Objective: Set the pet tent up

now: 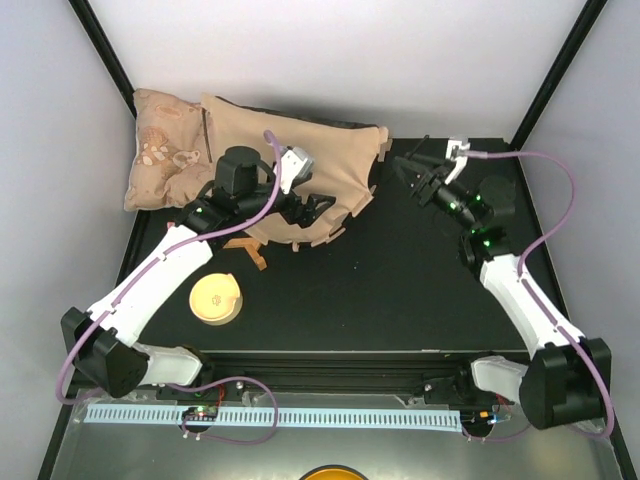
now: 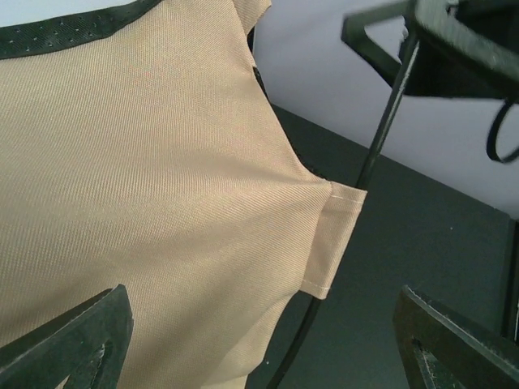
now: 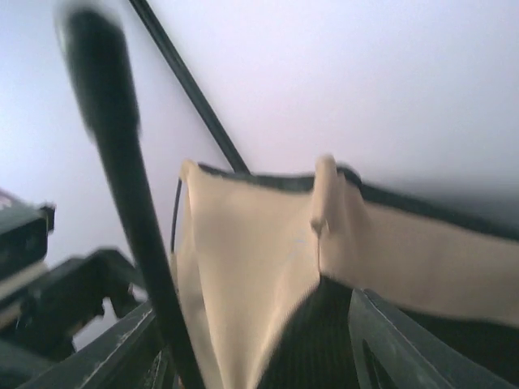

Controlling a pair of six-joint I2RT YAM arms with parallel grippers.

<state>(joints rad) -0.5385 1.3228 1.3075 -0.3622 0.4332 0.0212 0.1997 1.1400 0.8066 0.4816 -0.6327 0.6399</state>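
The pet tent (image 1: 300, 150) lies slumped at eleven o'clock on the tabletop (image 1: 400, 280). The left hand (image 2: 261, 304) is spread wide over its canvas, while the right hand (image 1: 412, 172) at one o'clock is parted and empty, near its edge.

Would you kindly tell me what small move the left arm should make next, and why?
Probably lower the left gripper a little onto the black pole and close. Its jaws stand open and empty, and the pole runs between them where it leaves the tan sleeve tab of the pet tent.
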